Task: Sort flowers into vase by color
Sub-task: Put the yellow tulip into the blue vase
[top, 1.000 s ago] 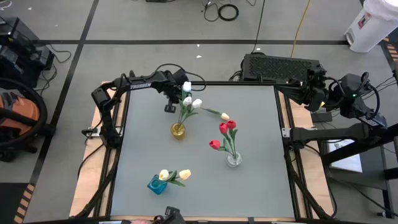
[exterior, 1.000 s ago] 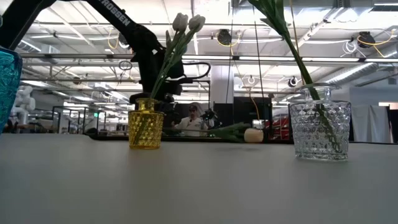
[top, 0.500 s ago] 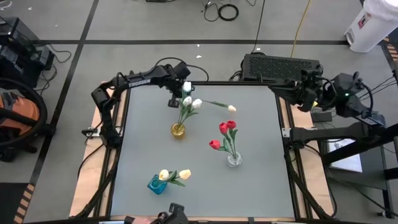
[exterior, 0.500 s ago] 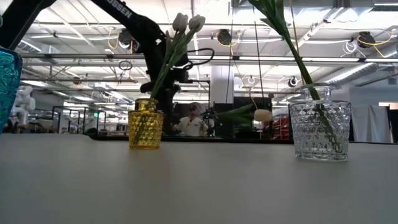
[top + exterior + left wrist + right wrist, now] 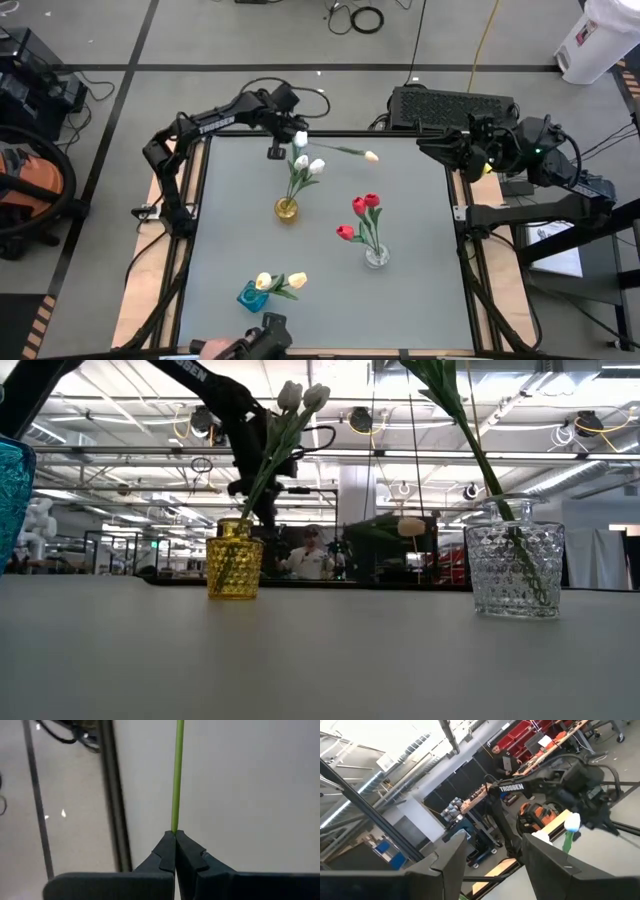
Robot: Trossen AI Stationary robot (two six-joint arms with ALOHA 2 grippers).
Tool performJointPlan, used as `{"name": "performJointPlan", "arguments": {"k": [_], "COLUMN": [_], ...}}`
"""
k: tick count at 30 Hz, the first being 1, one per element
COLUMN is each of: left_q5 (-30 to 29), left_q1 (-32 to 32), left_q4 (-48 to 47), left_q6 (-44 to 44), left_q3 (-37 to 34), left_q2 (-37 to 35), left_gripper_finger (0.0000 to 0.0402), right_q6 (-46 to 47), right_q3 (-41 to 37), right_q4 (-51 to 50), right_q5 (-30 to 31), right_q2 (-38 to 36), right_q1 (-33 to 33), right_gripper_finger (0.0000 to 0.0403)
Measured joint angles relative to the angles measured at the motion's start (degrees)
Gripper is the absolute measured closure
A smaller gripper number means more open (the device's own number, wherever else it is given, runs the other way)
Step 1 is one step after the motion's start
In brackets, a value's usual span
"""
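Yellow-glass vase [image 5: 287,209] at table centre-left: white tulips [image 5: 303,163] seated. Clear vase [image 5: 376,256] at 4 o'clock from it: red tulips [image 5: 362,206] seated. Blue vase [image 5: 251,295] at table front-left: pale yellow tulips [image 5: 280,282] seated. One pale yellow tulip [image 5: 371,156] outstanding, lifted clear of table near 12 o'clock edge. Left gripper [image 5: 275,150]: fingers pressed together, pinching its stem [image 5: 175,775]. Right gripper [image 5: 432,142]: spread, empty, waiting at 2 o'clock corner. Judgement: sort nearly complete; remaining step likely carry to blue vase.

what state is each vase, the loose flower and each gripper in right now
pale yellow tulip: lifted off the table, stem pinched
left gripper: shut on its stem
right gripper: open, empty
yellow vase: upright, white tulips
clear vase: upright, red tulips
blue vase: upright, yellow tulips
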Motion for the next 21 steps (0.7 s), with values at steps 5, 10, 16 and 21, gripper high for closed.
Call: {"name": "performJointPlan", "arguments": {"k": [5, 10, 16, 21], "left_q5": [-0.2, -0.4, -0.4, -0.3], "left_q1": [3.3, 6.6, 9.0, 9.8], "left_q4": [-0.1, -0.4, -0.5, -0.5], "left_q6": [0.5, 0.5, 0.4, 0.1], "left_q3": [0.3, 0.2, 0.2, 0.2], "left_q2": [-2.5, -5.4, -9.4, -12.9], "left_gripper_finger": [0.0402, 0.0402, 0.0402, 0.0402], "right_q6": [0.0, 0.0, -0.4, -2.1], "right_q3": [0.0, 0.0, 0.0, 0.0], "right_q4": [0.0, 0.0, 0.0, 0.0], "right_q5": [0.0, 0.0, 0.0, 0.0], "right_q2": [0.2, 0.2, 0.2, 0.3], "right_q1": [0.0, 0.0, 0.0, 0.0], "right_gripper_finger": [0.022, 0.022, 0.022, 0.022]}}
